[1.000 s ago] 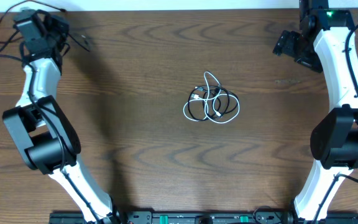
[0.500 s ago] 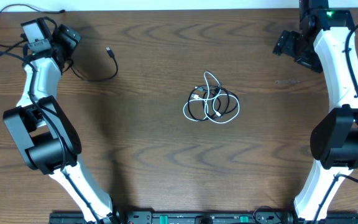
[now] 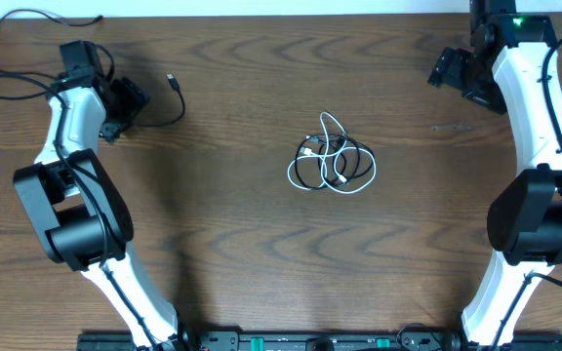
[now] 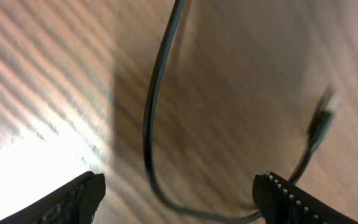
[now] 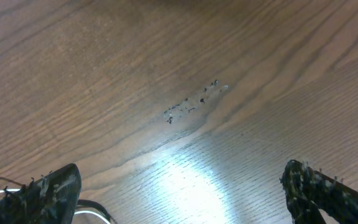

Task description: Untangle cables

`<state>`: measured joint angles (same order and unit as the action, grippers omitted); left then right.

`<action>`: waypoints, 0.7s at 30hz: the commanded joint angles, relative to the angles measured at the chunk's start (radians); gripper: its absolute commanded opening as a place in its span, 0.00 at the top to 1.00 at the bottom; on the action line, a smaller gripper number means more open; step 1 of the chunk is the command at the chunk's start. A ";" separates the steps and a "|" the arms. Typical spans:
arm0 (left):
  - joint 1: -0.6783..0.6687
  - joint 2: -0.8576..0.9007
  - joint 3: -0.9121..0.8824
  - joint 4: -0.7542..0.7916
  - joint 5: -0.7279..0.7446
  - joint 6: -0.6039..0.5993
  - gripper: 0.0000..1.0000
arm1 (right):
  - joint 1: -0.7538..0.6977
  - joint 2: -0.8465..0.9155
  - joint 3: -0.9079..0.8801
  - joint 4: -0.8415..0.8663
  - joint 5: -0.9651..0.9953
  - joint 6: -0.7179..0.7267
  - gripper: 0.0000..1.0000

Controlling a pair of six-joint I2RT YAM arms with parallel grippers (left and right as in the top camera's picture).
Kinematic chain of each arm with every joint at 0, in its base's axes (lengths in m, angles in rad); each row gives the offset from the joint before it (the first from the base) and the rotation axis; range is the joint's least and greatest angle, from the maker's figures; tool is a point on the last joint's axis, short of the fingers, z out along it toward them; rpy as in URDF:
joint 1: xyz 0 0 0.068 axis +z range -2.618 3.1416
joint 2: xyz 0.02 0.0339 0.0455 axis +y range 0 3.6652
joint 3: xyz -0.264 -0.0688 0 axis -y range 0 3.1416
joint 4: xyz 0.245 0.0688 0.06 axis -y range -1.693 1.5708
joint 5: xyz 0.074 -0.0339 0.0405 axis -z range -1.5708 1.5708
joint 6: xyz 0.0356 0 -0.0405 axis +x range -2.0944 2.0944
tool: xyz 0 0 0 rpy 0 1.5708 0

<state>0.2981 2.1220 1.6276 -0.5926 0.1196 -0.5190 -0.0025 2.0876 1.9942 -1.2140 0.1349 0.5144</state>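
Observation:
Two cables, one black and one white, lie as a small knot (image 3: 332, 162) at the table's middle. A third cable, thin and black (image 3: 180, 107), lies apart at the back left, its plug (image 3: 171, 79) pointing away. My left gripper (image 3: 130, 105) hangs just left of it, open and holding nothing. In the left wrist view this black cable (image 4: 149, 127) curves across the wood between the spread fingertips of my left gripper (image 4: 179, 200), with its plug (image 4: 324, 113) at the right. My right gripper (image 3: 447, 70) waits open at the back right. In the right wrist view my right gripper (image 5: 182, 193) is open over bare wood, and a bit of the knot (image 5: 89, 206) shows at the lower left.
Thicker black arm wires (image 3: 13, 78) loop over the table's back left corner. A small scuff mark (image 5: 194, 104) is on the wood below the right gripper. The table's back edge runs along the top of the overhead view.
My left gripper has opened, let go of the single black cable, and moved forward and right from the back left corner. The cable now lies on the table. The right arm is still.

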 commanded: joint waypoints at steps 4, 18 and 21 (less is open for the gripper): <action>-0.063 -0.017 0.005 -0.054 -0.062 0.009 0.20 | -0.009 0.007 0.004 -0.002 0.013 -0.007 0.01; -0.113 0.050 0.005 -0.050 -0.158 0.002 0.41 | -0.009 0.007 0.004 -0.002 0.013 -0.007 0.01; -0.113 0.050 0.005 -0.063 -0.158 -0.023 0.41 | -0.009 0.007 0.004 -0.002 0.013 -0.007 0.01</action>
<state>0.1822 2.1567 1.6276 -0.6445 -0.0086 -0.5228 -0.0025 2.0876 1.9942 -1.2144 0.1349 0.5144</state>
